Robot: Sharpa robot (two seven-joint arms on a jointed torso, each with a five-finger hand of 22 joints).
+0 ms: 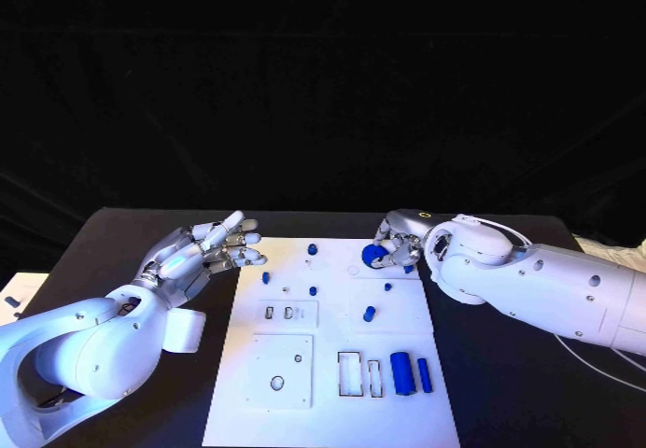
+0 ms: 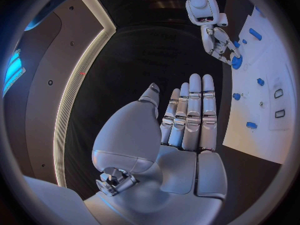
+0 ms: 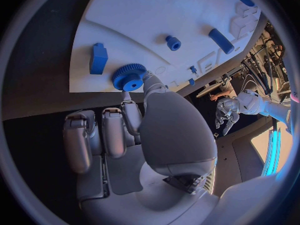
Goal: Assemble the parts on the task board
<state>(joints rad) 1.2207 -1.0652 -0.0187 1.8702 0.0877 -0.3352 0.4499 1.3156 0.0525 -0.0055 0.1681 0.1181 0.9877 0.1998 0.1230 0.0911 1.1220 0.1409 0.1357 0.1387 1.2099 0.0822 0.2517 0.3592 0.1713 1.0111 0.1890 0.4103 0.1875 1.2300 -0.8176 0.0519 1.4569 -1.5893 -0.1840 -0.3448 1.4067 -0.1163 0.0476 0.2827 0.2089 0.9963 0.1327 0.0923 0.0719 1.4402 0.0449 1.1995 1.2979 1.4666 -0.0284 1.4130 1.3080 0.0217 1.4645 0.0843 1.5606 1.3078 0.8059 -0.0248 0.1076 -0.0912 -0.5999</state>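
1. Task board — white plate lying flat in the middle of the black table, its long side running away from the robot.
2. Left hand — raised beside the board's far left corner, holding nothing; the left wrist view shows its fingers straight and side by side, with the thumb set apart.
3. Right hand — at the board's far right corner, pinching a blue gear between the thumb and a finger; the other fingers are curled in beside it.
4. Blue gear — toothed disc, at the board's surface near its far right edge; whether it touches the board cannot be told.
5. Blue block — small piece on the board, just beside the gear.
6. Blue cylinder — lies near the board's near right edge, with a thinner blue bar just beside it, both lengthwise.
7. Small blue pegs — several, scattered over the board's far half, well apart.
8. Rectangular slots — dark-outlined, just left of the cylinder.
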